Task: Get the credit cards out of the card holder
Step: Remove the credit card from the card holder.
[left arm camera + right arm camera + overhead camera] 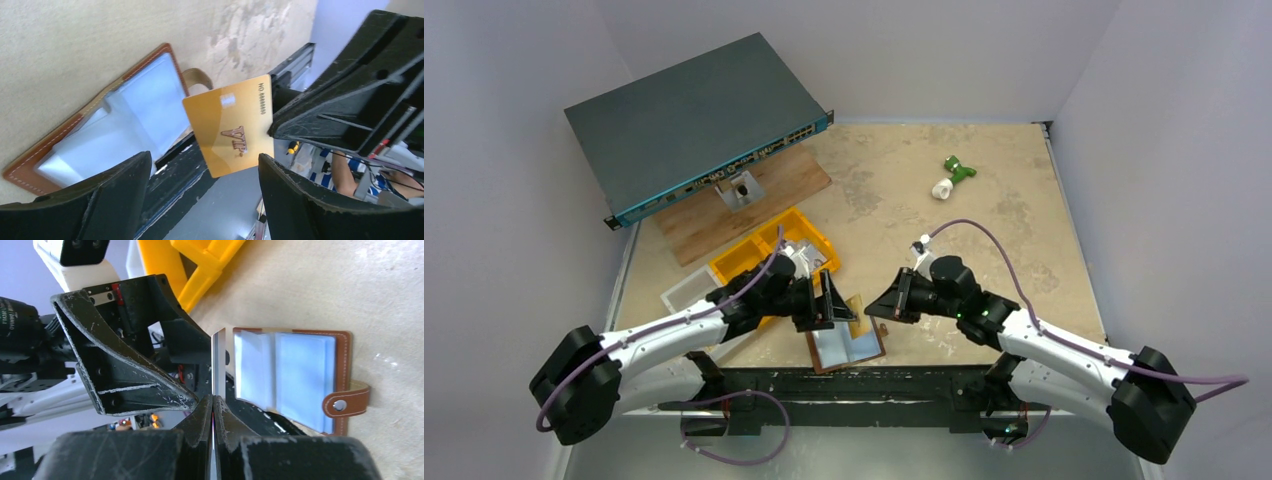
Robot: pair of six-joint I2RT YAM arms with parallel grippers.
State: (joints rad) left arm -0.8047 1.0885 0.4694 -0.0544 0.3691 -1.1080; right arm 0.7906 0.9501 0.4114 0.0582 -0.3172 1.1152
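Right gripper [213, 405] is clenched on the gold card [230, 125]. Left gripper [204, 159] is released, jaws wide, with the card standing between them. I note the card holder [849, 350] at bottom centre of the top view, right at the near edge of the surface [984, 230]. Free room lies upper right; the yellow bin [754, 262] crowds upper left. The holder lies open and flat, brown rim, pale grey-blue inside, long axis along that edge. The card stands on edge, its "VIP" face toward the left gripper.
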